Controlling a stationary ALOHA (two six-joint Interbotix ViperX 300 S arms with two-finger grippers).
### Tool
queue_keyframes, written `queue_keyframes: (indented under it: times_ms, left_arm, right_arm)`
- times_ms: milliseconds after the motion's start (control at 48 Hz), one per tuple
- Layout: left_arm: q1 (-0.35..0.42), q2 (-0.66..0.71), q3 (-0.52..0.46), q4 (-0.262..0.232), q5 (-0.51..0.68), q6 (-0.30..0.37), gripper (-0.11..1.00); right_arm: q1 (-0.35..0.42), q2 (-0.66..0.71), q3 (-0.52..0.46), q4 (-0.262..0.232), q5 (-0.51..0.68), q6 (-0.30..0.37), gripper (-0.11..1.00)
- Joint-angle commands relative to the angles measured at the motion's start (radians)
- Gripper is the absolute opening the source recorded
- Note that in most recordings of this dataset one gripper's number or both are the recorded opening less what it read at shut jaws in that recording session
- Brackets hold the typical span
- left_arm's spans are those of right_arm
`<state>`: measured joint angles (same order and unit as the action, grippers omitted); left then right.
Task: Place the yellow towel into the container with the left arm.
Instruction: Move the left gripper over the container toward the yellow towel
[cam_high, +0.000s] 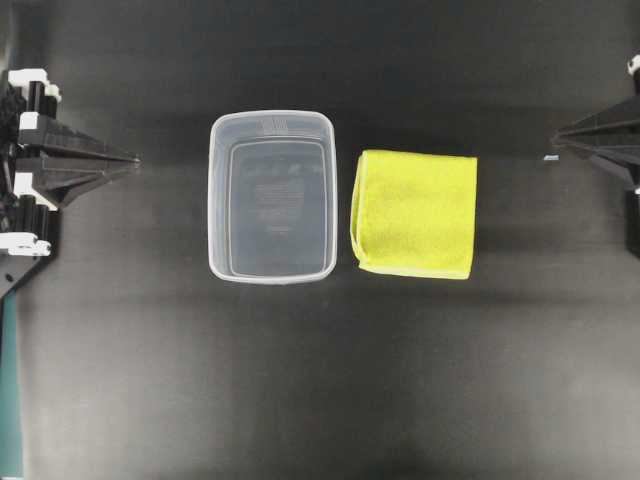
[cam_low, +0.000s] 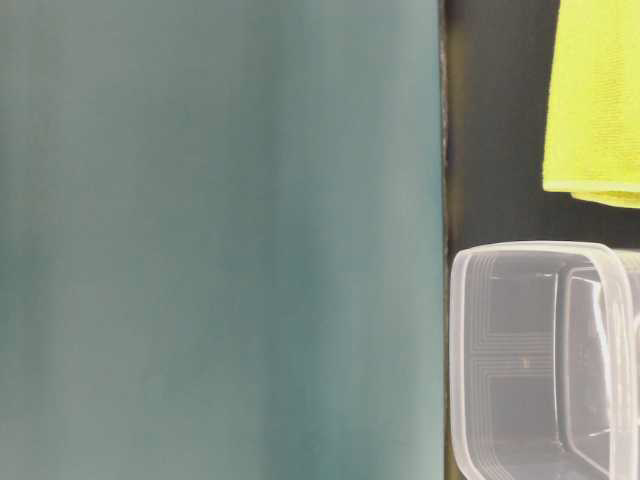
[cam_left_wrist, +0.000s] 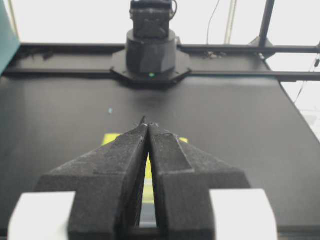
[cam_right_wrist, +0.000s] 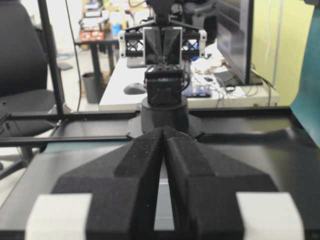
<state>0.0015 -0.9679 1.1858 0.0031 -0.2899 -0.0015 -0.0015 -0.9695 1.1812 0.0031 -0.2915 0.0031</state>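
The yellow towel (cam_high: 415, 213) lies folded flat on the black table, just right of the clear container (cam_high: 271, 196), which stands empty at the middle. Both show at the right edge of the table-level view, the towel (cam_low: 596, 100) above the container (cam_low: 540, 360). My left gripper (cam_high: 130, 160) is shut and empty at the far left edge, pointing toward the container. In the left wrist view its tips (cam_left_wrist: 146, 123) meet, with slivers of towel (cam_left_wrist: 109, 138) beyond. My right gripper (cam_high: 558, 140) is shut and empty at the far right edge; its tips (cam_right_wrist: 164, 131) meet.
A teal panel (cam_low: 220, 240) fills most of the table-level view. The opposite arm's base (cam_left_wrist: 150, 55) stands at the table's far edge, and a dark frame rail (cam_left_wrist: 235, 75) runs along that edge.
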Motion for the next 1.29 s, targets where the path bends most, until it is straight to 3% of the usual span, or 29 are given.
queue_keyframes:
  times_ms: [0, 83, 354, 604, 687, 875, 937, 1270]
  left_arm:
    - [0.017, 0.031, -0.051, 0.038, 0.029, -0.025, 0.06]
    - [0.026, 0.063, -0.101, 0.038, 0.104, -0.043, 0.0]
    - [0.038, 0.221, -0.356, 0.04, 0.403, -0.051, 0.0]
    - [0.038, 0.459, -0.609, 0.041, 0.578, -0.003, 0.0]
    - [0.038, 0.546, -0.689, 0.04, 0.624, 0.021, 0.0]
    - [0.035, 0.699, -0.85, 0.04, 0.719, 0.069, 0.0]
    - [0.037, 0.749, -0.904, 0.041, 0.75, 0.089, 0.0]
    - [0.048, 1.009, -1.166, 0.04, 0.943, 0.166, 0.01]
  right_arm:
    - [0.003, 0.002, -0.02, 0.009, -0.006, 0.009, 0.01]
    - [0.003, -0.009, -0.02, 0.025, 0.011, 0.02, 0.01]
    - [-0.005, -0.026, -0.02, 0.029, 0.092, 0.129, 0.01]
    - [-0.014, -0.063, -0.02, 0.025, 0.176, 0.126, 0.02]
    - [-0.018, -0.084, -0.02, 0.023, 0.207, 0.123, 0.16]
    - [-0.018, -0.144, -0.028, 0.021, 0.299, 0.133, 0.69]
    - [-0.017, -0.175, -0.034, 0.021, 0.333, 0.135, 0.8]
    - [-0.021, -0.316, -0.037, 0.017, 0.426, 0.126, 0.79]
